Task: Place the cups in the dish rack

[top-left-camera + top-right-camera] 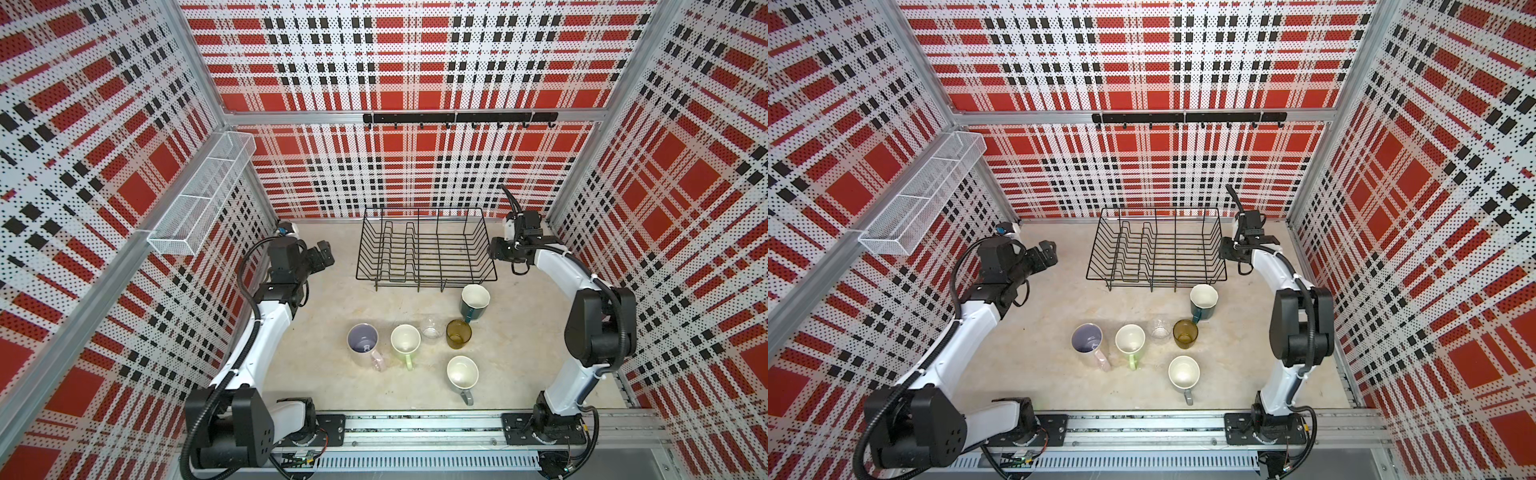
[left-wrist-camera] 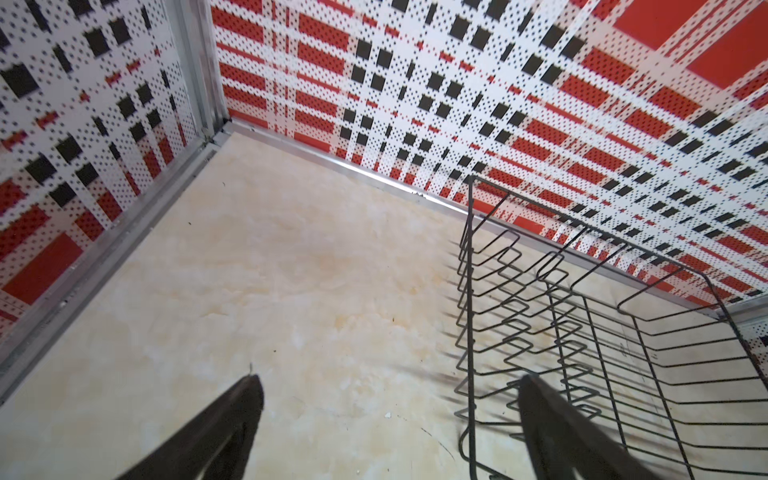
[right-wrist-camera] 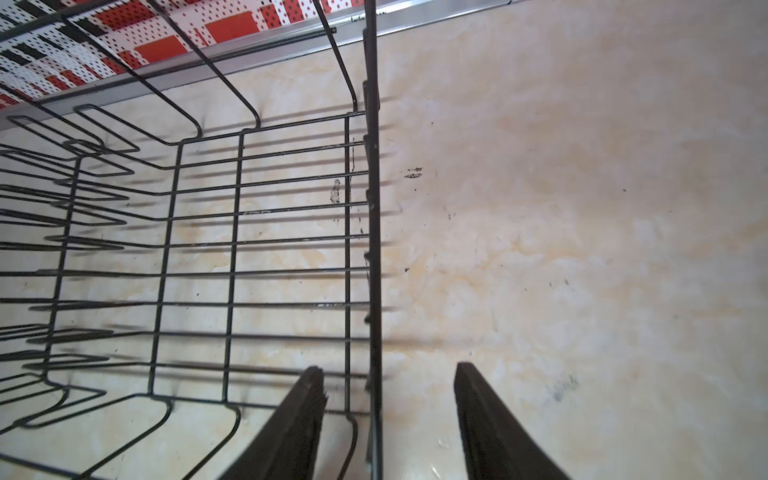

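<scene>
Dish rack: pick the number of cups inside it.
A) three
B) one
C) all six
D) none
D: the dish rack shows only bare wires, while the dark teal mug, amber tumbler, clear glass, light green mug, pale pink mug and grey mug all stand on the table in front of it.

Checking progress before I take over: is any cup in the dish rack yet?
No, the dish rack holds nothing; the nearest cup, the dark teal mug, stands on the table outside its front edge.
</scene>
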`<state>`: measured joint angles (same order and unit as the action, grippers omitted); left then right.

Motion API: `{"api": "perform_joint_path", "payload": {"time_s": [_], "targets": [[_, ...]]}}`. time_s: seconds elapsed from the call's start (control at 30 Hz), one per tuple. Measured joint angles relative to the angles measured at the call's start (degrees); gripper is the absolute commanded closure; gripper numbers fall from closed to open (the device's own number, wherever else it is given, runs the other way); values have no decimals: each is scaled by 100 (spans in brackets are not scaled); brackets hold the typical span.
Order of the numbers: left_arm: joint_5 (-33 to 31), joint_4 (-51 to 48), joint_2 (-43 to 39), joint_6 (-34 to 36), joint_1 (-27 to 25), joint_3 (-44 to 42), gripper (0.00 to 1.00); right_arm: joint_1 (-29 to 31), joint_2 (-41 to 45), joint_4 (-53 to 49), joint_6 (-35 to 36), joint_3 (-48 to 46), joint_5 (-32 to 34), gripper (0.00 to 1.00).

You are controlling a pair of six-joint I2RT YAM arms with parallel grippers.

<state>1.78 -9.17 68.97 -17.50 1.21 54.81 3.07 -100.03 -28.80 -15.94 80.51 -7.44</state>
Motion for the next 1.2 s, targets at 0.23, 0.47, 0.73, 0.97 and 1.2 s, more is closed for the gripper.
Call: {"api": "perform_joint_path", "payload": {"time_s": [0.23, 0.47, 0.73, 0.97, 1.2], "targets": [[-33, 927, -1047, 284, 146, -363, 2, 55, 1620, 114, -214, -1172, -42, 43], [90, 2081, -1891, 238, 238, -1296, 2, 1167, 3248, -33, -844, -2577, 402, 43], [-828, 1897, -1462, 898, -1137, -1158, 2, 2188, 3963, -264, -1943, -3552, 533, 43], [-1635, 1311, -802, 1316, -2096, -863, 2, 2564, 3449, -264, -2321, -3613, 474, 43], [-2031, 999, -673, 1434, -2190, -835, 2, 2688, 2918, -192, -2542, -3611, 678, 50]]}}
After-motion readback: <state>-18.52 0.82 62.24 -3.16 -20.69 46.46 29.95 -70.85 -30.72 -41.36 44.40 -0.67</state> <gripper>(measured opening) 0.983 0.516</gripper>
